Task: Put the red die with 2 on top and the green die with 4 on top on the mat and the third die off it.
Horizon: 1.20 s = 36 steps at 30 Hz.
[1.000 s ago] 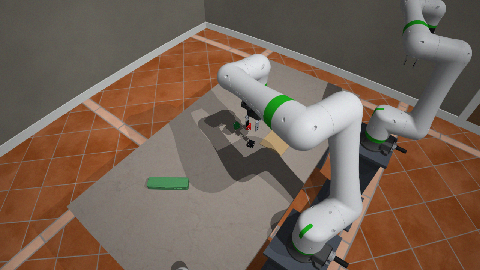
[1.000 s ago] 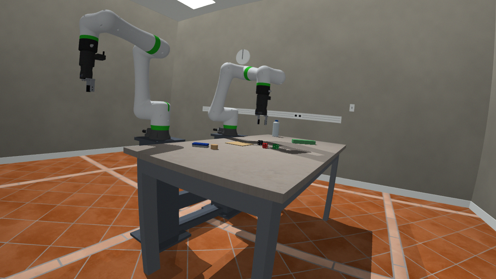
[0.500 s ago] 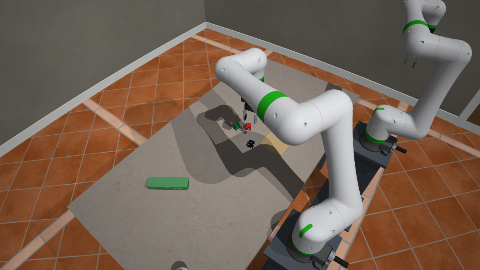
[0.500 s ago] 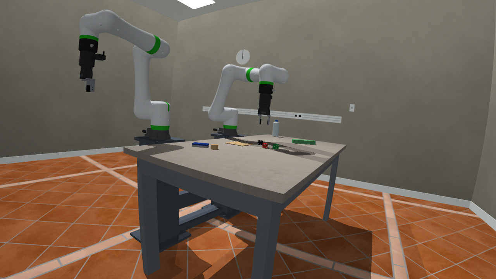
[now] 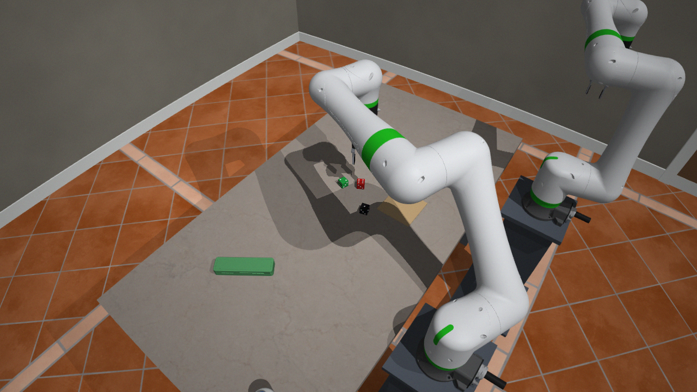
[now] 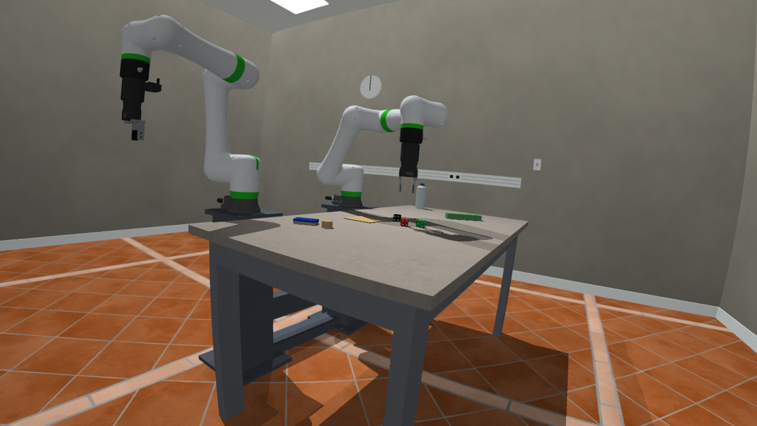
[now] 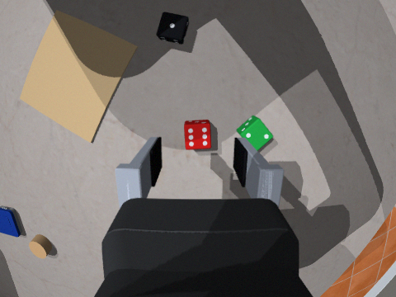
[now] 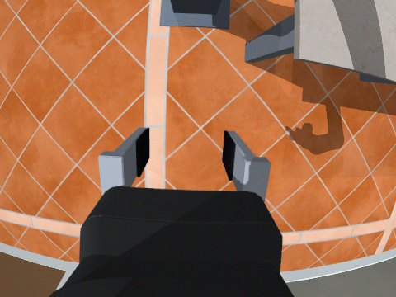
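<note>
The left claw is spread wide above the red dotted cube, maybe so it can pick it up.

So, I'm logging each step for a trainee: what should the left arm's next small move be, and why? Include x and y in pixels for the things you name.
Probably ease the open left claw (image 6: 406, 186) (image 7: 197, 152) sideways and down over the red plastic-looking die (image 5: 360, 183) (image 6: 404, 222) (image 7: 197, 135); it sits off the tan square mat (image 5: 413, 209) (image 6: 361, 219) (image 7: 78, 78) with six up, not two.
</note>
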Tool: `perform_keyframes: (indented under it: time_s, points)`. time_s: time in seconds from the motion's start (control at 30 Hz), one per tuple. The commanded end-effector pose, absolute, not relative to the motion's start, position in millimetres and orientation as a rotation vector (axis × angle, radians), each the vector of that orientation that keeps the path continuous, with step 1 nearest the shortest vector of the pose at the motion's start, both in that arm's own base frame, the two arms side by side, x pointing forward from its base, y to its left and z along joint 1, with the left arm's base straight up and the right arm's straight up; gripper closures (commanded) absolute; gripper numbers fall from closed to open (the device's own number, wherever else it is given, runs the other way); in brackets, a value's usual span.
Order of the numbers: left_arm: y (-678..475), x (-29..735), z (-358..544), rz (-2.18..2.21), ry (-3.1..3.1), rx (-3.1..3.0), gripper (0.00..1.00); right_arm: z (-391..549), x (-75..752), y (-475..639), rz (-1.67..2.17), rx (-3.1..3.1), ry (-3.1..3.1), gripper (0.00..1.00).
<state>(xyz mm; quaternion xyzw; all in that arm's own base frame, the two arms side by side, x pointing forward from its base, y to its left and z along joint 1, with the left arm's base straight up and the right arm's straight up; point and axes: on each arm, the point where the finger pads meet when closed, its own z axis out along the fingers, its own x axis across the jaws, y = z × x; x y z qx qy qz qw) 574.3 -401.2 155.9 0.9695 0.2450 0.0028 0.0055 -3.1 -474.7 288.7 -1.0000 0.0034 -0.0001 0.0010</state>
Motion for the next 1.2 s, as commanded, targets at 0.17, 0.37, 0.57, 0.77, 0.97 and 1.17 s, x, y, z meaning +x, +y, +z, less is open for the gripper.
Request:
perform_keyframes:
  time_s: [0.17, 0.37, 0.57, 0.77, 0.97, 1.17]
  points:
    - [-412.4, 582.5, 155.2, 0.0, 0.867, 3.019, 0.0, 289.7, -3.3, -475.0, 0.0, -3.142, 0.011, 0.0]
    - [-412.4, 582.5, 155.2, 0.0, 0.867, 3.019, 0.0, 289.7, -3.3, -475.0, 0.0, -3.142, 0.011, 0.0]
    - [-412.4, 582.5, 155.2, 0.0, 0.867, 3.019, 0.0, 289.7, -3.3, -475.0, 0.0, -3.142, 0.011, 0.0]
    - [-410.9, 582.9, 152.0, 0.0, 0.701, 3.062, 0.0, 289.7, -3.3, -475.0, 0.0, -3.142, 0.011, 0.0]
    - [-408.8, 583.9, 146.2, 0.0, 0.402, 3.116, 0.0, 289.7, -3.3, -475.0, 0.0, -3.142, 0.011, 0.0]
    - [-407.5, 584.8, 140.9, 0.0, 0.126, 3.139, 0.0, 289.7, -3.3, -475.0, 0.0, -3.142, 0.011, 0.0]
